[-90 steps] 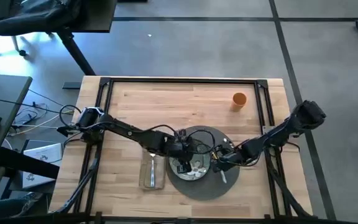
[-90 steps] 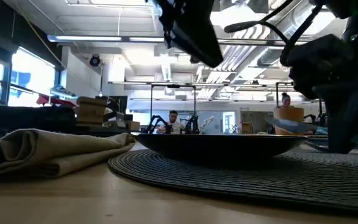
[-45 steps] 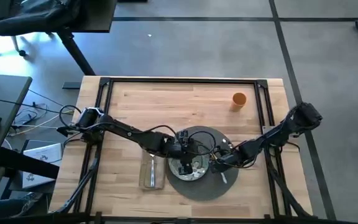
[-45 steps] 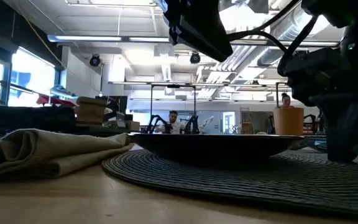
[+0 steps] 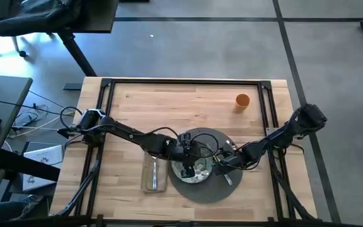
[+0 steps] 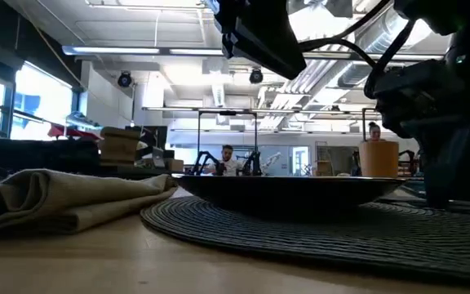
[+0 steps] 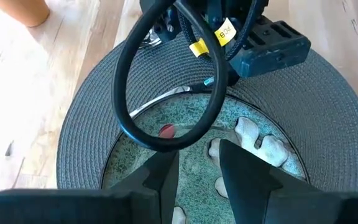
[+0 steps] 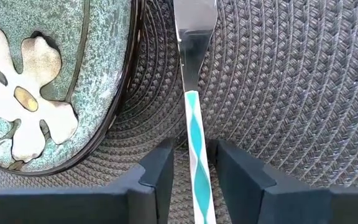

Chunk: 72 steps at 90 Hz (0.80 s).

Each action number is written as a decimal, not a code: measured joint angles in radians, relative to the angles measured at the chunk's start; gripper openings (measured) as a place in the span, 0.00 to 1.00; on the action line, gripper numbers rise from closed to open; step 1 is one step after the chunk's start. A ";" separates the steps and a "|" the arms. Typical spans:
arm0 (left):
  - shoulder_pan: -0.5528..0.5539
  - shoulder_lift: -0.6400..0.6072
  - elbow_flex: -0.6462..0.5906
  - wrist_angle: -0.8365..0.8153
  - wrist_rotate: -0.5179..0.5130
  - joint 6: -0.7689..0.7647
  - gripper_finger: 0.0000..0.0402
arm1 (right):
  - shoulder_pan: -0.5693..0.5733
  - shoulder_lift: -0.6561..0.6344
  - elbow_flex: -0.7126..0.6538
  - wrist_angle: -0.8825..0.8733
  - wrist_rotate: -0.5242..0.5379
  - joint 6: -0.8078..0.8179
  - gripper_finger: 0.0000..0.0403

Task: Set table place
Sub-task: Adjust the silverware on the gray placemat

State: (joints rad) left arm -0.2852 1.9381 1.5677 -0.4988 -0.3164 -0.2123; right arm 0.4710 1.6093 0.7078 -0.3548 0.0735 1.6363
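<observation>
Wooden desk (image 5: 169,101) first: right gripper (image 8: 193,163), fingers apart beside a striped-handled utensil (image 8: 191,74) on the mat (image 5: 216,189), seems to be placing cutlery. Left gripper (image 7: 199,165), fingers apart, hovers over the plate (image 7: 185,158). Next, probably, the plate.

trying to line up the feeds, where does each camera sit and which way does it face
High view: overhead, straight down on the table; both arms show.
Low view: at tabletop height, level across the woven mat into the room; arms hang from above.
Left wrist view: on the left arm, facing the floral plate; own fingers show.
Right wrist view: facing a utensil between the right gripper fingers.
All four share the mat and plate.
</observation>
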 joint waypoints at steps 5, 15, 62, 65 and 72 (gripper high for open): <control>0.000 0.000 0.000 0.000 0.000 0.000 0.24 | 0.004 0.000 -0.001 0.004 0.020 -0.003 0.24; 0.000 0.000 0.000 0.000 0.000 0.000 0.24 | 0.014 0.001 -0.002 0.005 0.048 -0.028 0.24; 0.000 0.000 0.000 0.000 0.000 0.000 0.24 | 0.017 -0.076 -0.010 -0.057 0.069 -0.081 0.01; 0.000 0.000 0.000 0.000 0.000 0.000 0.24 | 0.017 -0.099 -0.011 -0.068 0.066 -0.090 0.00; 0.000 0.000 0.000 0.001 0.006 0.000 0.24 | 0.023 -0.166 -0.006 -0.085 0.064 -0.108 0.00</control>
State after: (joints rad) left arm -0.2851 1.9381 1.5677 -0.4976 -0.3100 -0.2127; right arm 0.4935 1.4429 0.7014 -0.4395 0.1377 1.5279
